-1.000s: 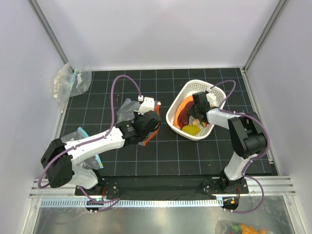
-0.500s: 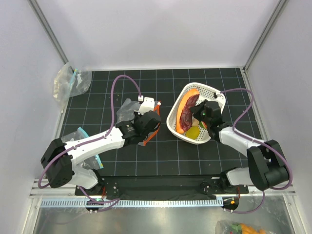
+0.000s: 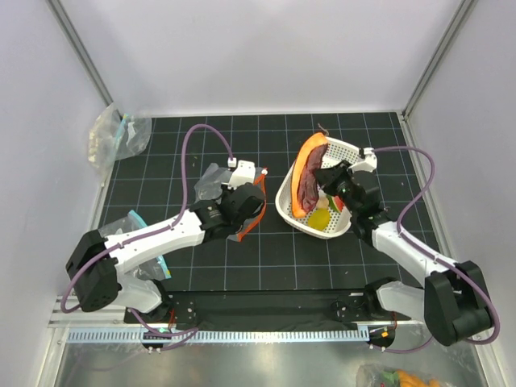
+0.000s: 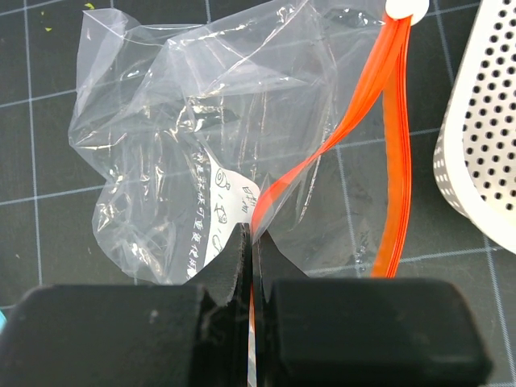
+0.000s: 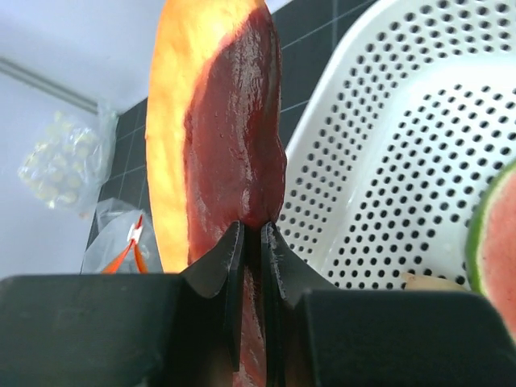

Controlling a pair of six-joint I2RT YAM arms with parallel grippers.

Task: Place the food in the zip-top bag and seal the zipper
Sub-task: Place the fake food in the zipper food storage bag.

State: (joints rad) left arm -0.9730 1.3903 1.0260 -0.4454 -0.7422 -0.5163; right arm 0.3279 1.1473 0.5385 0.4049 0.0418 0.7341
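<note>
Ok, working left to right: the left end effector [image 4: 252, 246] is pinched shut on one lip of the zipper [image 4: 385, 76]. The zip-top bag [image 4: 161, 137] lies crumpled on the worktop [image 3: 201, 266], just left of the white basket [image 3: 348, 151]. The right end effector [image 5: 252, 234] is clamped on the middle of the long orange and dark red piece [image 5: 226, 113], held upright over the basket's left rim. The step in hand looks like carrying that piece to the bag. My advice is to lift the held lip first so the mouth gapes, then bring the piece across the rim and feed it in narrow end first. It's long and the opening looks tight, so snagging the loose lip is the risk. The left wrist view shows the two orange lips parted, with the other one hanging free, and the top view hides all that under the wrist. The right wrist view shows how thin the pinch is, plus the watermelon slice [image 5: 496, 242] in the basket. Only the top view shows the lemon [image 3: 320, 218]; it and the left wrist view show how close the basket sits to the bag.
</note>
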